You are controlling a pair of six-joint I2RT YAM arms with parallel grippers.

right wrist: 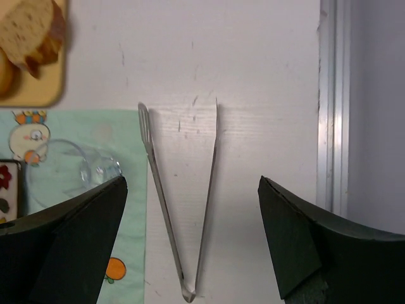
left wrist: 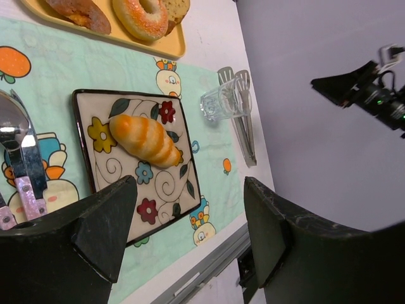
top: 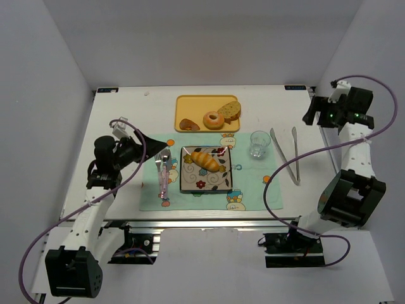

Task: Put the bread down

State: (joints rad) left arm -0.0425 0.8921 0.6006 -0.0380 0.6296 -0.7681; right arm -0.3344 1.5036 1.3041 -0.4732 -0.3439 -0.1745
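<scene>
The bread (top: 205, 159), a golden ridged croissant, lies diagonally on a square flower-patterned plate (top: 206, 183) in the middle of the placemat. The left wrist view shows the bread (left wrist: 145, 139) resting free on that plate (left wrist: 171, 190). My left gripper (top: 155, 147) hovers just left of the plate, and in its own view the left gripper (left wrist: 190, 234) stands open with nothing between the fingers. My right gripper (top: 314, 113) is raised at the far right. In its wrist view the right gripper (right wrist: 193, 234) is wide open above the metal tongs (right wrist: 183, 202), which lie on the table.
A yellow tray (top: 183, 104) at the back holds a glazed donut (top: 213, 120), a speckled bread slice (top: 230, 111) and a brown pastry. A clear glass (top: 258, 144) stands between plate and tongs (top: 288, 155). Cutlery (top: 164, 171) lies left of the plate on the green placemat (top: 253, 190).
</scene>
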